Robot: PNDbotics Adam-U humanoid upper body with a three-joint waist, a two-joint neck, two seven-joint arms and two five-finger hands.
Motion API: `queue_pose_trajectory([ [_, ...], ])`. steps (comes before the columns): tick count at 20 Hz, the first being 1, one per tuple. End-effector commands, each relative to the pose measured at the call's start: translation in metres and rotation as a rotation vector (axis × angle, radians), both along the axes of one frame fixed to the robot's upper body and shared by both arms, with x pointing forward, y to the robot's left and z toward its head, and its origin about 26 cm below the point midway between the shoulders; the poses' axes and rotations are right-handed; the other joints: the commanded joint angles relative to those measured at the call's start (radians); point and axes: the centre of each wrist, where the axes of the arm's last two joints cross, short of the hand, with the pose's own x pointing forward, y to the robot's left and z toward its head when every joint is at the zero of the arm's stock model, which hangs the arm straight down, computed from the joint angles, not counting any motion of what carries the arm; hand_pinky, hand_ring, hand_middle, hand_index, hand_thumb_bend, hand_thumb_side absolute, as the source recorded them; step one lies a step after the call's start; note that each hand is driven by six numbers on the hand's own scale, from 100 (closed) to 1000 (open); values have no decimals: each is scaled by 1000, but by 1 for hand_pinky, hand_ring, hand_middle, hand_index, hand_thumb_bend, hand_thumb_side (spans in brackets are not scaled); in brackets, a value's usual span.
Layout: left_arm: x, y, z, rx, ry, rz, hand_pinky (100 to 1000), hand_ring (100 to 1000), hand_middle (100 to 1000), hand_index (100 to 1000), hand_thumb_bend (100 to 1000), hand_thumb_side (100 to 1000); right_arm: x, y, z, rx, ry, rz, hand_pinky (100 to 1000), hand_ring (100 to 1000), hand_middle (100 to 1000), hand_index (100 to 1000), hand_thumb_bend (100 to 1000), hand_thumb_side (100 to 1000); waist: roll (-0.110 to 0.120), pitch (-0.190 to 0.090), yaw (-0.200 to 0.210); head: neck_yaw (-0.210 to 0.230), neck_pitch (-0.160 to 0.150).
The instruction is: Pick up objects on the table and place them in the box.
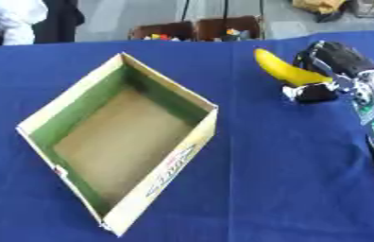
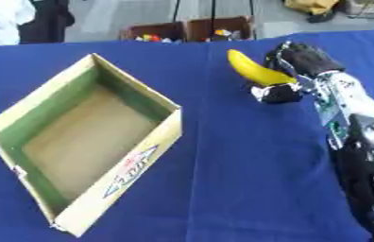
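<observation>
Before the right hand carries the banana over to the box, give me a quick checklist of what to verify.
1. Right hand curled round the banana: ok.
2. Banana clear of the blue table: cannot tell.
3. Box open on top: ok.
4. Box interior free of other things: ok.
5. Table between banana and box bare: ok.
6. Left hand out of the way: ok, only its tip shows at the left edge.

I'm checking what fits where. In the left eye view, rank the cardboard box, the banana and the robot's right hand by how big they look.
1. Cardboard box, by far the largest.
2. Right hand, curled round the banana.
3. Banana, the smallest.
</observation>
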Motion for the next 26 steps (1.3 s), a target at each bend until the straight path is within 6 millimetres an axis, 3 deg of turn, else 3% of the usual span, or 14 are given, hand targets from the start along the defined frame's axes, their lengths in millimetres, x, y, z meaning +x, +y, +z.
queue_pose_trajectory([
  [1,-3,0,7,12,-19,-6,684,721,831,884,100,858,-5,0,22,14,-65,13,482,523,401,618,100,556,-6,-240,2,0,-11],
  [20,-3,1,7,11,-17,-6,685,721,831,885,100,858,-13,15,46,66,-159,78,458,507,380,599,100,589,-9,-244,2,-3,-10],
  [21,-3,1,7,11,-17,-6,685,721,831,885,100,858,-13,17,47,68,-163,84,456,506,380,598,100,682,-9,-244,3,-3,-10],
  [22,-3,1,7,11,-17,-6,685,721,832,885,100,858,-14,18,48,70,-169,91,456,505,378,597,100,590,-9,-244,3,-3,-10],
  [26,-3,0,7,12,-18,-8,685,721,831,886,100,858,-17,28,55,74,-198,126,447,503,376,594,100,595,-10,-245,4,-5,-11],
])
